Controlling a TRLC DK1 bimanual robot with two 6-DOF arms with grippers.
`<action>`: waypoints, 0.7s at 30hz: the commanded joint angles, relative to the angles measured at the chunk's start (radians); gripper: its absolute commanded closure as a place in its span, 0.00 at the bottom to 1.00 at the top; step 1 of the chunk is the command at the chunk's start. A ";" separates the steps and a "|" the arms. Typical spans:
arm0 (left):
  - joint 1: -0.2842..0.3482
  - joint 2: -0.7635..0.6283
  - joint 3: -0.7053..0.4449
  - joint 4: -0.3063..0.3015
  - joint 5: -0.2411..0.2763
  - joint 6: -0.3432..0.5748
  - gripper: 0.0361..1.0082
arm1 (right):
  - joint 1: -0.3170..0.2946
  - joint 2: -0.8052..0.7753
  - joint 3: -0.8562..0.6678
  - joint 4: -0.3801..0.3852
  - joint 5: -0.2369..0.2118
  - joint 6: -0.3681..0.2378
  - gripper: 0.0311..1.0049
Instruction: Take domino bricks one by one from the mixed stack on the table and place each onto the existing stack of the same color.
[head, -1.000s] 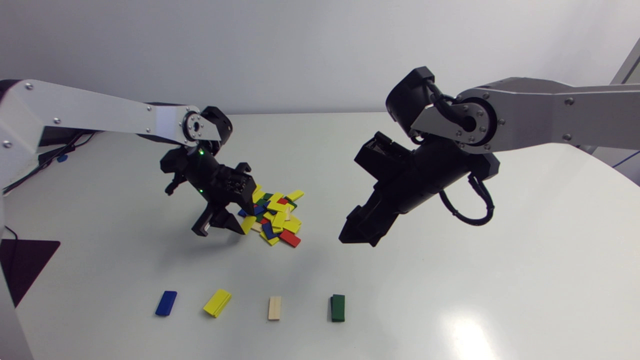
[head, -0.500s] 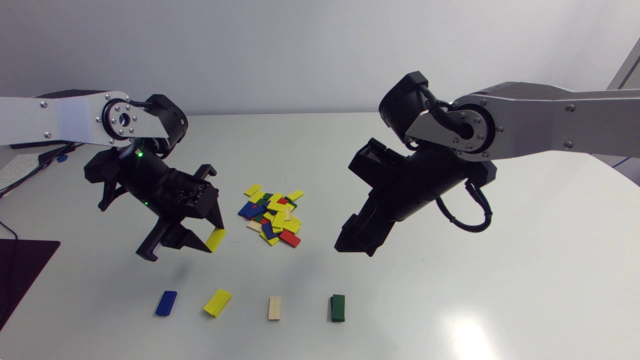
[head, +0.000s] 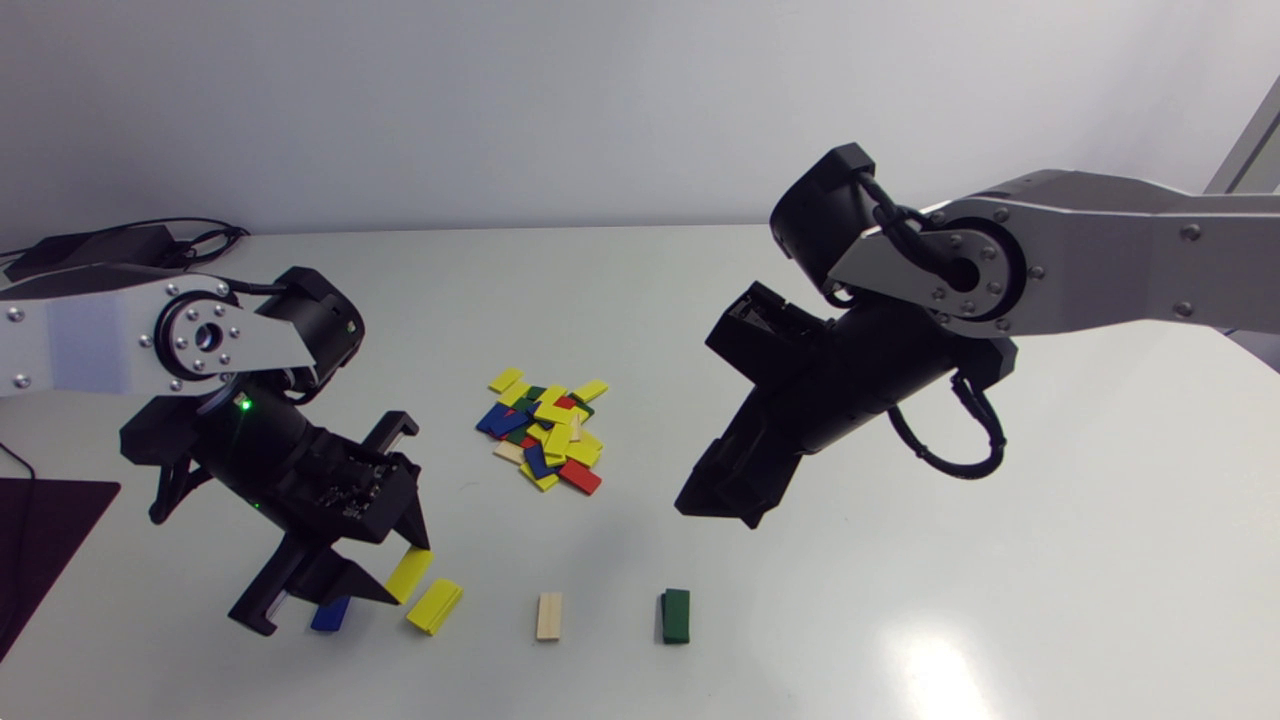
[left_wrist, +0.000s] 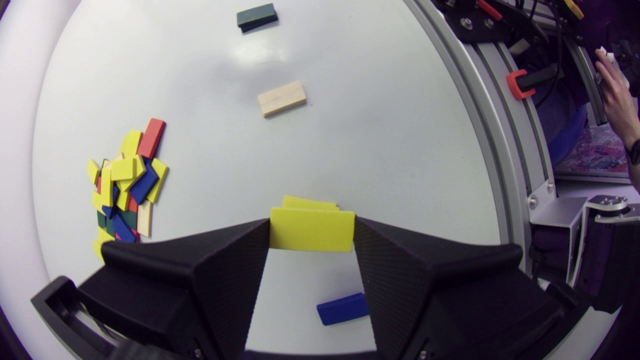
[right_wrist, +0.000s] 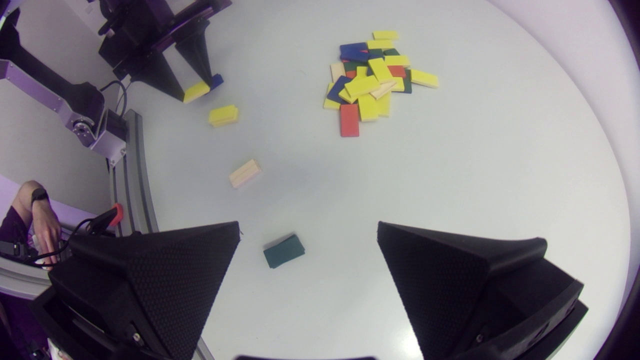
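— Four sorted stacks are seen from the head view along the near side of the table (head: 900, 480); which are they?

— From left to right, a blue stack (head: 330, 613), a yellow stack (head: 435, 605), a pale wood stack (head: 549, 615) and a green stack (head: 676, 615) are laid out in a row. The mixed pile (head: 545, 435) is found farther back, near the middle, with a red brick (head: 580, 477) at its near right edge.

— And the grippers there?

— The left gripper (head: 397, 580) is closed on a yellow brick (head: 409, 573), which is held off the table between the blue and yellow stacks, just beside the yellow one. The right gripper (head: 715, 505) is held in the air to the right of the pile, on the far side of the green stack; its spread cannot be judged from here.

— What is shown in the left wrist view?

— The yellow brick (left_wrist: 311, 229) is pinched at both ends between the fingertips. The yellow stack (left_wrist: 307, 202) is partly hidden just ahead of it, and the blue stack (left_wrist: 342, 309) is seen under the gripper, partly covered by one finger.

— And in the right wrist view?

— The right gripper (right_wrist: 308, 227) is spread wide and nothing is gripped. The green stack (right_wrist: 284, 251) is seen on the table below, between the fingers and touched by neither.
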 joint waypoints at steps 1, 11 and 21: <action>-0.027 -0.026 -0.053 0.016 0.008 -0.009 0.52 | 0.013 -0.017 -0.035 0.013 0.001 0.021 0.04; -0.036 0.022 -0.098 0.115 -0.003 0.000 0.52 | 0.015 -0.028 -0.043 0.016 0.001 0.021 0.04; -0.031 0.114 -0.084 0.152 -0.017 0.034 0.52 | 0.001 -0.012 -0.046 0.021 0.001 0.013 0.04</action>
